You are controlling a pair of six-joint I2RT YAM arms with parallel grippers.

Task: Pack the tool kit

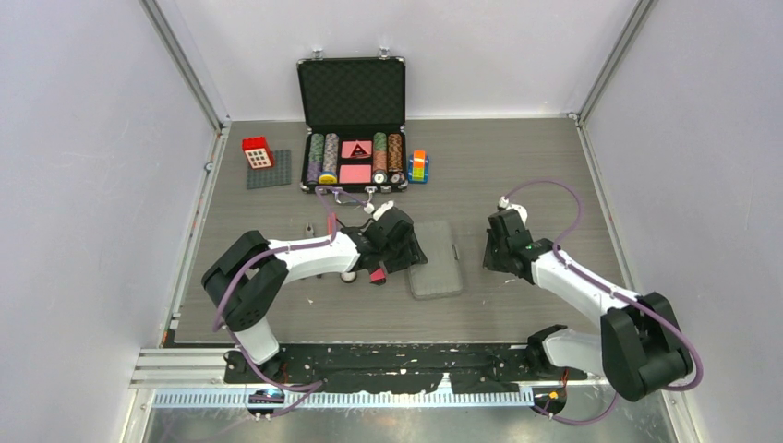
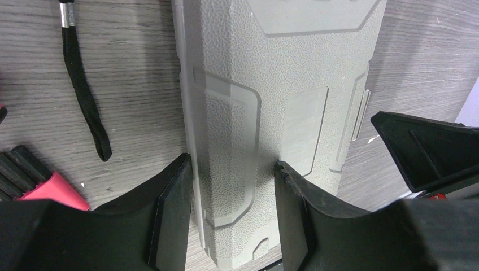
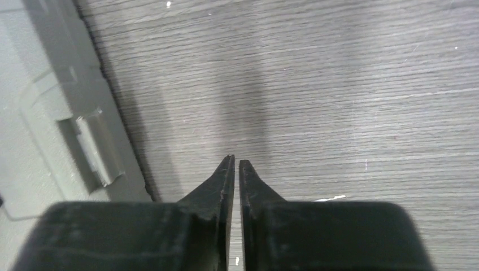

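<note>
Top external view showed the grey tool kit case (image 1: 436, 258) lying shut and flat on the wooden table (image 1: 517, 175), between the two arms. The left gripper (image 1: 399, 247) sat at the case's left edge, and the right gripper (image 1: 503, 242) stood just off its right side.

From the left wrist, the left gripper's fingers (image 2: 172, 209) were spread wide, one beside the case's long edge and the other over its pebbled lid. Whether they touched the plastic could not be told. A black strap (image 2: 85, 107) with a metal end lay on the table to the left, and a red-and-black tool (image 2: 39, 183) lay near the lower left corner.

From the right wrist, the right gripper (image 3: 236, 161) had its fingers drawn together to a thin slit with nothing between them, above bare table. The case's latch (image 3: 93, 149) lay just to their left.

At the back stood a black poker chip case (image 1: 353, 129), lid up, holding chip stacks and pink cards (image 1: 356, 149). One card bore a dark triangle mark, and any print was too small to read. A red block (image 1: 258, 151) sat on a grey baseplate (image 1: 273, 173) to its left.
</note>
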